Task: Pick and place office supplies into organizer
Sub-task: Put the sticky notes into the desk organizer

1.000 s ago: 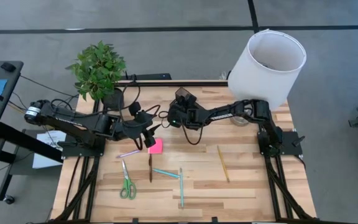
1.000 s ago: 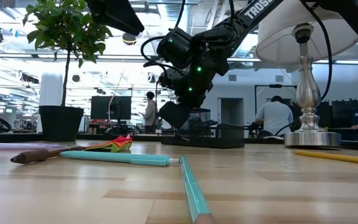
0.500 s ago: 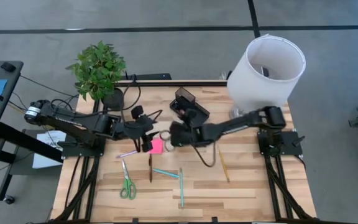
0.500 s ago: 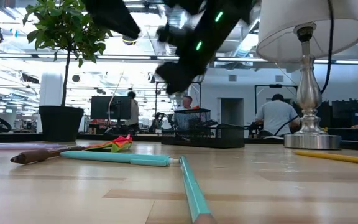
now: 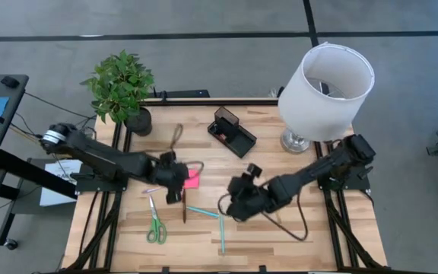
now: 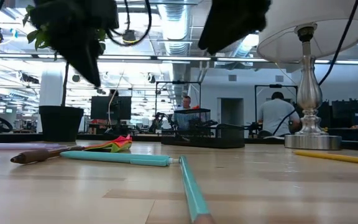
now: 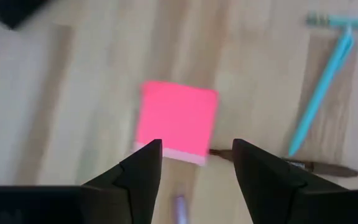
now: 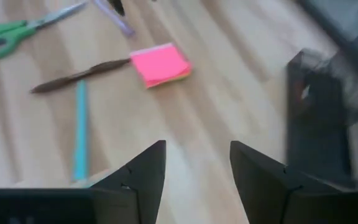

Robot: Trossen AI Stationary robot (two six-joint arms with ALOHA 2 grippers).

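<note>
- While both arms hang over the middle of the table [image 5: 295, 243], the far left holds a potted plant [image 5: 120, 85] at the back corner.
- Near the front left lie the green-handled scissors [image 5: 155, 227], flat on the wood, with a pale pen [image 5: 156, 188] just behind them.
- Next comes the left gripper [image 7: 191, 163], hovering over the near edge of the pink sticky-note pad [image 7: 176, 123]; its jaws stand open with nothing between them, and the pad lies flat on the table below.
- Just beside the pad a dark brown pen [image 5: 183, 205] lies pointing front to back, its tip near the pad's corner.
- Right of that are two teal pens: one [image 5: 203, 212] lies slantwise and the other [image 5: 221, 230] runs toward the front edge, their ends almost meeting.
- Behind them, toward the back middle, sits the black organizer [image 5: 232, 132], set at an angle, well apart from the loose items; I cannot tell what is in it.
- Further right, the right gripper [image 8: 194, 167] hangs above the wood near the teal pens, jaws apart and holding nothing.
- Seen from table height, a yellow pencil [image 6: 335, 157] lies on the right side.
- At the back right corner stands a lamp with a white shade [image 5: 327, 78].
- Beyond the table, people [image 6: 276, 118] show in the room.
</note>
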